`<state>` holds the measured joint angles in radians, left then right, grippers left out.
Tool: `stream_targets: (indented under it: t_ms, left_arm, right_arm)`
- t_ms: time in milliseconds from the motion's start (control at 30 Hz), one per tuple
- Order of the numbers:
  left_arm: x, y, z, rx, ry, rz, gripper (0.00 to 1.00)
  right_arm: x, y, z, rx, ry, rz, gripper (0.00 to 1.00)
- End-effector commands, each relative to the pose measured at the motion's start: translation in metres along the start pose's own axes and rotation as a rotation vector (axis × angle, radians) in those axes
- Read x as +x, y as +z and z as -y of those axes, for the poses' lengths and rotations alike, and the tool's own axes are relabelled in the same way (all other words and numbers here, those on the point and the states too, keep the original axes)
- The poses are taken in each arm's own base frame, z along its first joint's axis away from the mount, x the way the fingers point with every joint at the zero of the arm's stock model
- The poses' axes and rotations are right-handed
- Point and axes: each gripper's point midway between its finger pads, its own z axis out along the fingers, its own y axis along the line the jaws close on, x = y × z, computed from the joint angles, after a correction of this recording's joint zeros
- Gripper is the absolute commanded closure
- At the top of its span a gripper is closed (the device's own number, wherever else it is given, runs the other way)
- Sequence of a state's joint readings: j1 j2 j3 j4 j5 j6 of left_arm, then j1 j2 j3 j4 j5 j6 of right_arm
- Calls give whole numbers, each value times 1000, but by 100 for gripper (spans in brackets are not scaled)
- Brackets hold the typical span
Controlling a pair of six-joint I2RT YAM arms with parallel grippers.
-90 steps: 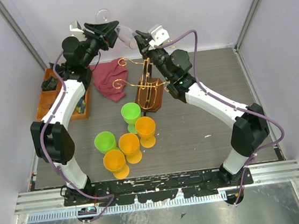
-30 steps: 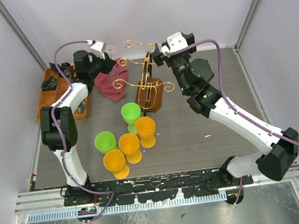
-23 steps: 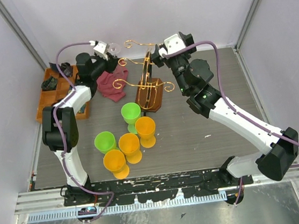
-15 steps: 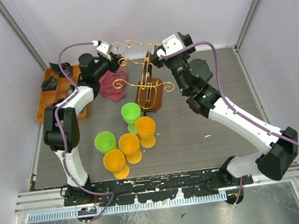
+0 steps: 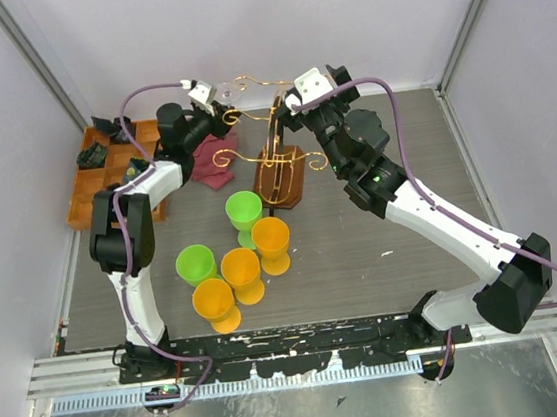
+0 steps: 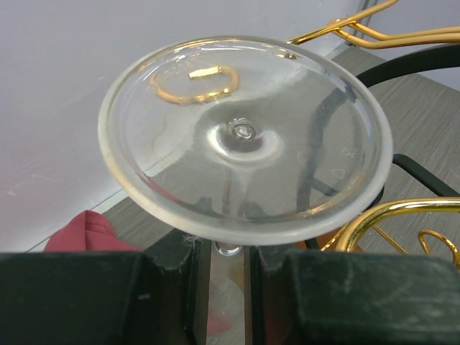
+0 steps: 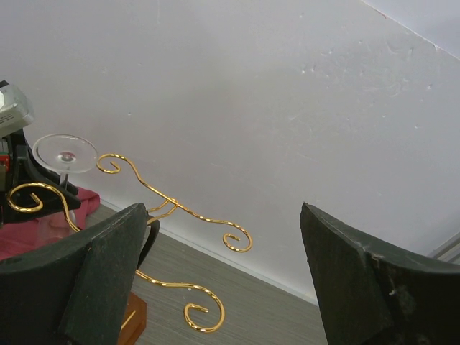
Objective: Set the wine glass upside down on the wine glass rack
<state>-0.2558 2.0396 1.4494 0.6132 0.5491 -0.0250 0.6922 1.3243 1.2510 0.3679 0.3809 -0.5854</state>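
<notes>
My left jaws pinch the wine glass (image 6: 244, 144) by its upright stem, foot upward. The wine glass rack (image 5: 280, 176) curls lie just to its right. My right jaws stand wide, empty.

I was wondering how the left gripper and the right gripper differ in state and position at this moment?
The left gripper is closed narrowly on the wine glass stem, foot upward; the right gripper stands wide open and holds nothing. In the top view, the left gripper sits left of the wine glass rack, the right gripper on its right. Both have black fingers and are raised near the rack's upper scrolls.
</notes>
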Motion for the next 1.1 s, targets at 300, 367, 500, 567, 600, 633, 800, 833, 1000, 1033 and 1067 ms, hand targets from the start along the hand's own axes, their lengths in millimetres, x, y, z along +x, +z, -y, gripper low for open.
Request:
stream_targets:
  t_ms: [300, 367, 500, 567, 600, 633, 800, 833, 1000, 1033, 1067]
  left_arm:
    - [-28, 1, 56, 120, 22, 39, 100]
    - [-27, -4, 64, 123, 25, 31, 100]
    - [-22, -14, 69, 108, 22, 12, 100]
    - [-20, -18, 68, 93, 27, 6, 100]
    - [-20, -19, 67, 86, 33, 3, 100]
    - [-19, -20, 66, 82, 37, -2, 100]
    - [-17, -13, 58, 51, 41, 1, 100]
    - [-16, -11, 55, 41, 39, 2, 100]
    - [-13, 2, 42, -1, 32, 12, 100]
    - [-13, 4, 40, -3, 34, 19, 100]
    - [-12, 6, 39, -5, 33, 23, 100]
  right_arm:
    - [-13, -15, 23, 71, 48, 13, 7]
    - [-10, -16, 22, 70, 52, 4, 7]
    - [-6, -19, 20, 64, 65, -7, 7]
    - [-5, -19, 19, 59, 74, -11, 7]
    - [-4, -20, 19, 58, 80, -12, 7]
    - [-5, -20, 19, 57, 85, -12, 7]
    - [-3, -23, 18, 53, 105, -20, 7]
    - [-4, -24, 18, 53, 108, -20, 7]
    - [-3, -28, 20, 57, 121, -27, 7]
    - [-3, -28, 21, 58, 122, -27, 7]
    - [-3, -29, 22, 61, 124, -27, 7]
